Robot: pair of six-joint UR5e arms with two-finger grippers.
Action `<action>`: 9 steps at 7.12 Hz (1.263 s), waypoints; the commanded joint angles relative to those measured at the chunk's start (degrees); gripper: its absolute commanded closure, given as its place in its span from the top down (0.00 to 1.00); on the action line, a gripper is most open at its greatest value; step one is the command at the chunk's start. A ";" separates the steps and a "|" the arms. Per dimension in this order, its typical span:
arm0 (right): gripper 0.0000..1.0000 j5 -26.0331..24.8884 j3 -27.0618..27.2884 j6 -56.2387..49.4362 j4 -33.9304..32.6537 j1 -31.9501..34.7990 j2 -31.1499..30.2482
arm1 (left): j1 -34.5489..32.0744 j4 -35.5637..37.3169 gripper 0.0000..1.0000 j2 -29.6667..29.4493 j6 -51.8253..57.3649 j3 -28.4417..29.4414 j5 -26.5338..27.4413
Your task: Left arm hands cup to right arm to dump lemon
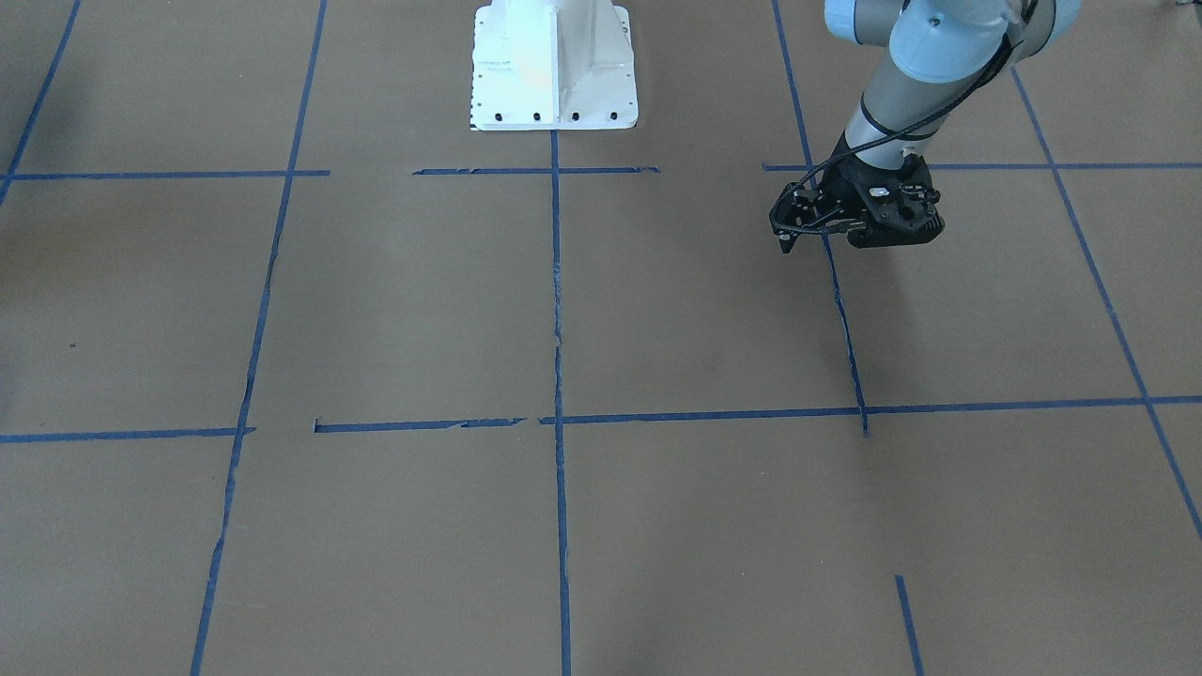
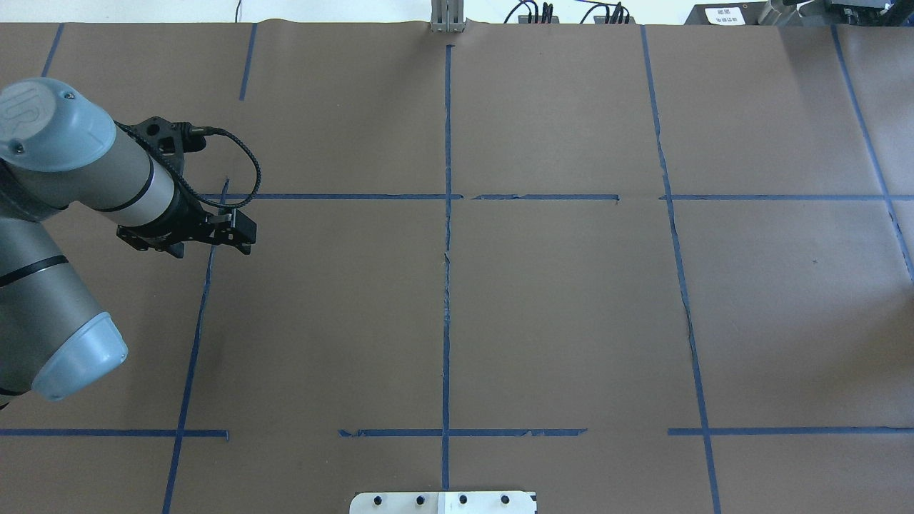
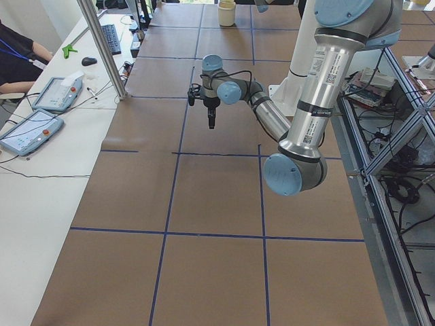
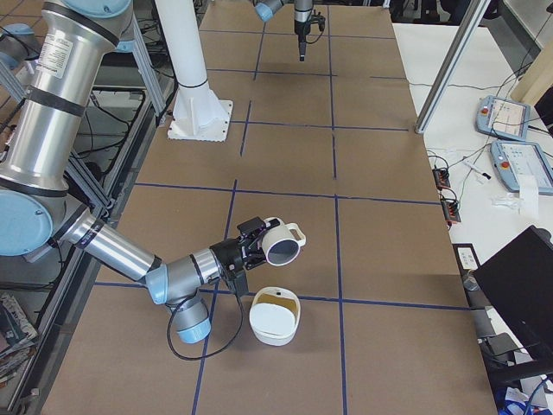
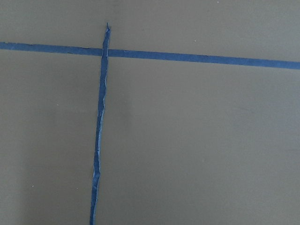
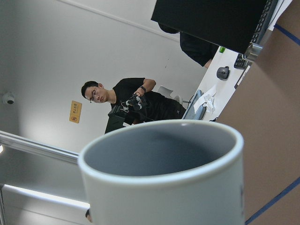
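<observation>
**Exterior front-facing.** The left arm [image 1: 901, 94] enters at the upper right. The left jaws hang above the table [image 1: 376, 310], over a strip of blue tape [image 1: 850, 347]. They are wide open and hold nothing.

**Overhead exterior.** The left arm is at the view's left edge. The left jaws point toward the table's middle — fingers wide apart, empty.

**Exterior left.** The left arm reaches away from the camera. The left jaws point straight down, apart from the table.

**Exterior right.** The right arm [image 4: 121, 252] lies low and near. The cup [image 4: 278, 246] sits at the right jaws, off the table. It is tipped on its side, with the mouth toward the camera and the handle at the upper right. This view does not show whether the right jaws are clamped or parted. A white round container [image 4: 263, 327] stands on the table just below the cup. Its inside is yellowish and too small to identify.

**Left wrist-mounted.** Only table and two crossing tape strips show.

**Right wrist-mounted.** The cup fills the lower frame — white wall, grey inside. A person in black [image 6: 126, 101] stands beyond it.
</observation>
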 commanded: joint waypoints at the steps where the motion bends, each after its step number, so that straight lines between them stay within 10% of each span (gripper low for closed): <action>1: 0.17 13.48 5.99 -14.69 -9.19 8.18 0.24 | -0.09 0.00 1.00 0.10 -0.03 -0.39 0.00; 3: 0.18 21.65 16.47 -21.89 -23.45 12.64 0.68 | -0.09 0.00 1.00 0.10 -0.03 -0.48 0.00; 6: 0.24 27.18 15.72 -53.33 -38.92 10.18 8.21 | 0.09 0.00 1.00 0.10 -0.11 -0.48 0.08; 9: 0.25 21.62 15.54 -61.38 -49.92 3.62 19.45 | 5.45 0.78 1.00 -4.45 -3.87 0.66 3.77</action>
